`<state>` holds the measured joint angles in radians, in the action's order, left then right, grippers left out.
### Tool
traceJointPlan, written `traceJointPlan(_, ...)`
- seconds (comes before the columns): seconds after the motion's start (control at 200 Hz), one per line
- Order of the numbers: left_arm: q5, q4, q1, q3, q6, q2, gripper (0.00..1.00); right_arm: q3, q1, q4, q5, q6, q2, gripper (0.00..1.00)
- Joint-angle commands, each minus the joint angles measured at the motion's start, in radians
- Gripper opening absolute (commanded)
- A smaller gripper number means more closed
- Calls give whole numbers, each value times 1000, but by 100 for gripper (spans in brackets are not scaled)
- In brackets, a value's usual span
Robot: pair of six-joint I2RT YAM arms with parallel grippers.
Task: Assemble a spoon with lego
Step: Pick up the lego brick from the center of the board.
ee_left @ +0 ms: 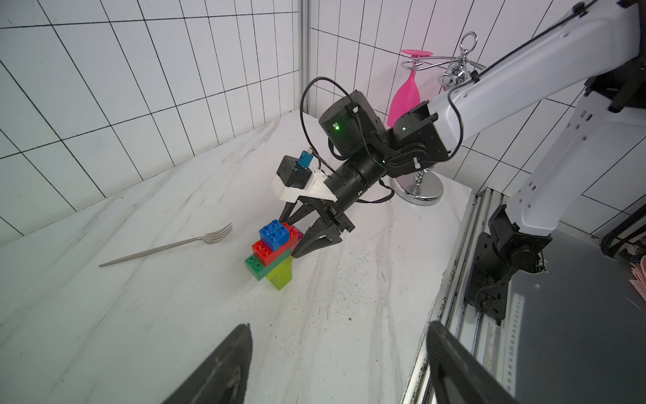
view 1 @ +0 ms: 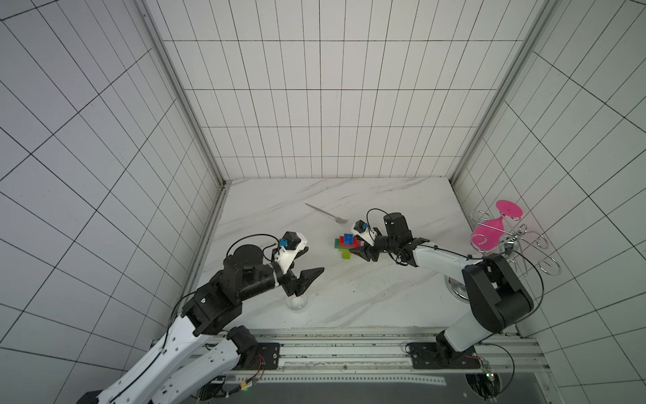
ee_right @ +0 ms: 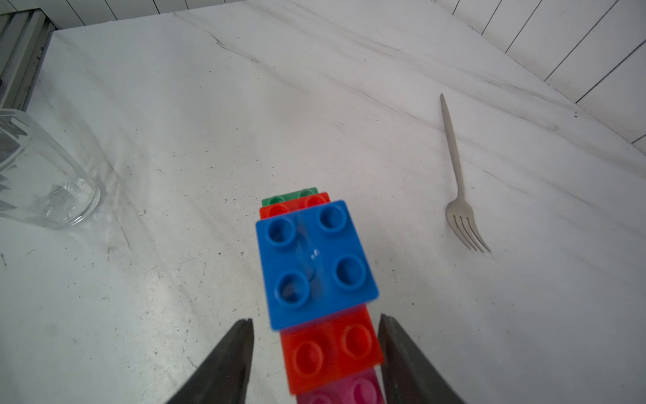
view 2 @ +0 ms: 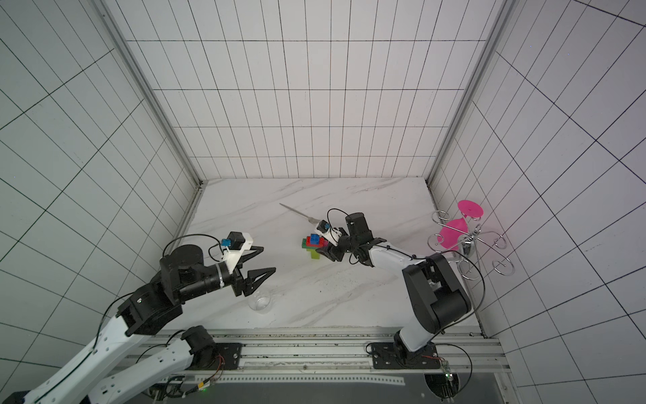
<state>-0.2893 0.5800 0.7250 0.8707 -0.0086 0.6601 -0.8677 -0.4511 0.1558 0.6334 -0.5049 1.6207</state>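
Left gripper [ee_left: 339, 324] gapes empty. Right gripper [ee_right: 316, 317] straddles the upright spoon [ee_right: 314, 259], grip unclear; closing off-centre could topple it.

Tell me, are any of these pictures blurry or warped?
Right wrist view: the blue brick is smeared at its near edge, the fork crisp. Both top views: the wall tiles splay outward, a wide-lens warp. Left wrist view: mostly sharp.
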Motion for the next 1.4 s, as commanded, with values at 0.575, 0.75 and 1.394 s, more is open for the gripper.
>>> traceJointPlan(0.575,69,9,-7,-75,10,-62,77,-304,72,-555,342,246,94,21)
traceJointPlan(0.75,81,14,-6,-74,6,-65,77,-452,99,-758,404,327,241,22)
traceJointPlan(1.394,80,16,-6,-79,-1,-73,77,-875,100,-1217,388,108,663,43)
